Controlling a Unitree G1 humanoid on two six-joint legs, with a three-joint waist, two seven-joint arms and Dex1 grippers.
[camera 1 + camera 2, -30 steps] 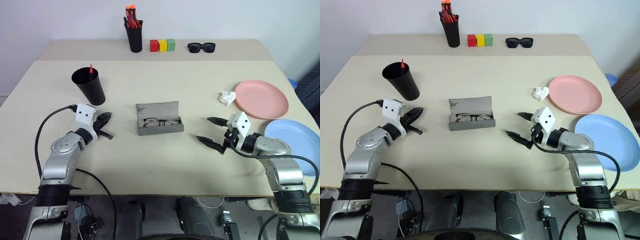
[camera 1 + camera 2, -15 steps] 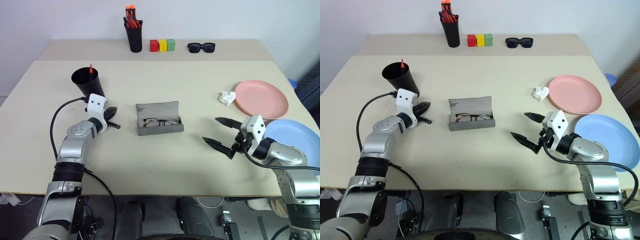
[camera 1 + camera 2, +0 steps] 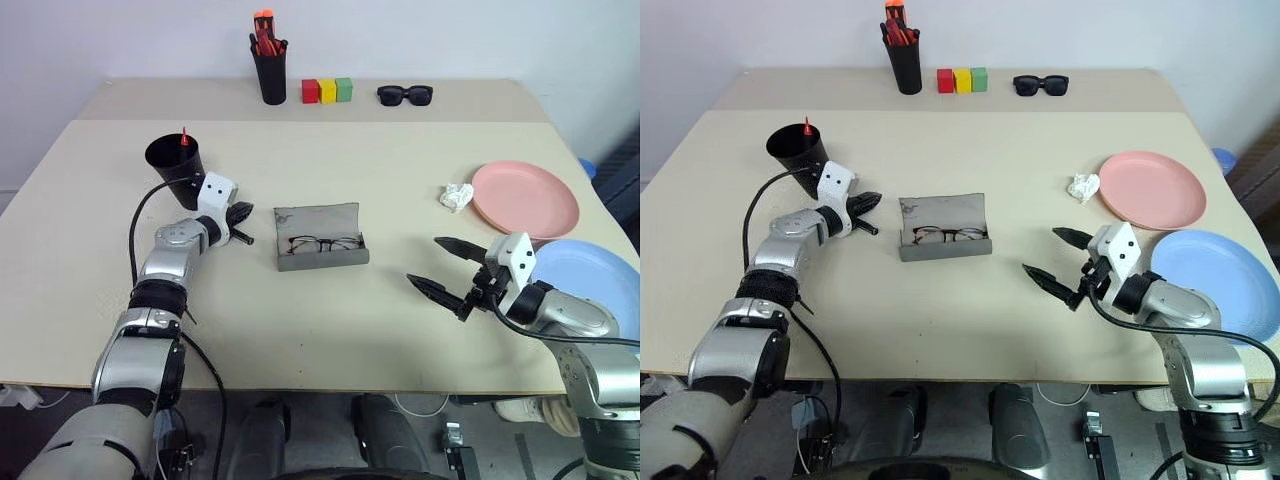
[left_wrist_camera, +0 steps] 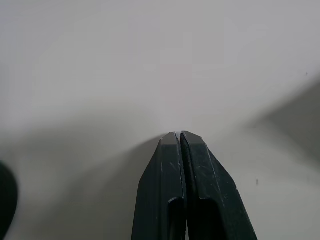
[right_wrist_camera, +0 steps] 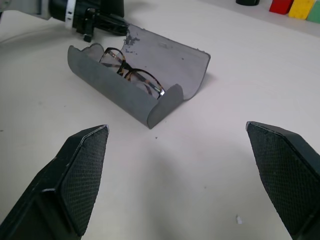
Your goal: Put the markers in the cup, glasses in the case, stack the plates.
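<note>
I see the beige table first, then the two plates at my right edge: the light blue plate nearer me and the salmon pink plate just beyond it, side by side, each bare and not stacked. A crumpled white scrap lies just beside the pink rim. Next in size, the black cup stands upright at my left with one red-tipped marker poking above its rim. The grey case lies open mid-table, lid tilted back, with the wire-framed glasses lying inside it. At the far edge a narrow pen holder carries bunched orange-red pens, with three coloured blocks and black sunglasses beside it. My left gripper sits between cup and case, fingers pressed together on nothing. My right gripper hovers near the blue plate, jaws spread wide and empty, pointing toward the case.
</note>
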